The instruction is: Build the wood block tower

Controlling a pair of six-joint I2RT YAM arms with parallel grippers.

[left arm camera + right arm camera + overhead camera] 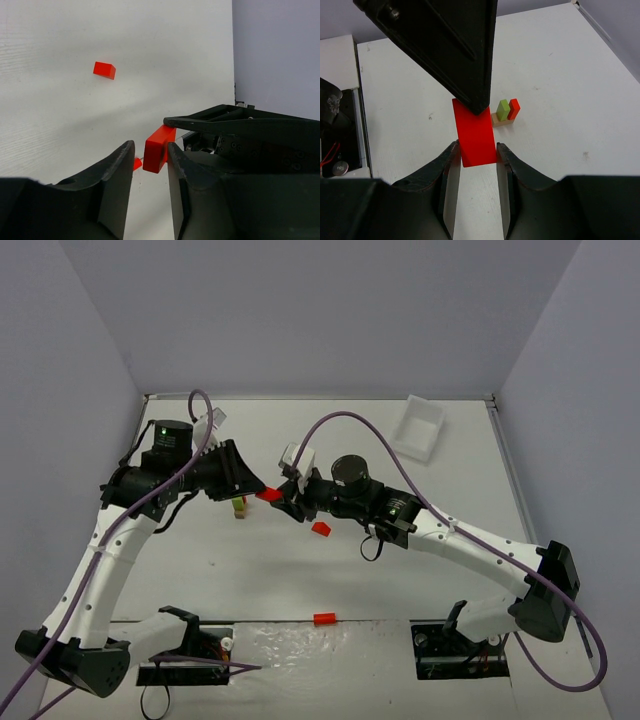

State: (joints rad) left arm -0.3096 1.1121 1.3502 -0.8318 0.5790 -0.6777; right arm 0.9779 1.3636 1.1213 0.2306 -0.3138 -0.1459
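Table (400,580) — tray (420,427), red blocks (324,619), seemingly tower (240,507).

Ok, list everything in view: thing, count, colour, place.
wood block tower: one; lime green and red blocks upright on a tan one; table, left of centre.
held red block: one; red; between the two grippers.
loose red blocks: two; red; one mid-table, one at the near edge.
tray: one; white; far right of the table.
table: one; white.
cables: two; purple; along the arms.
left gripper: one; black; jaws around the held block, grip unclear.
right gripper: one; black; shut on it.
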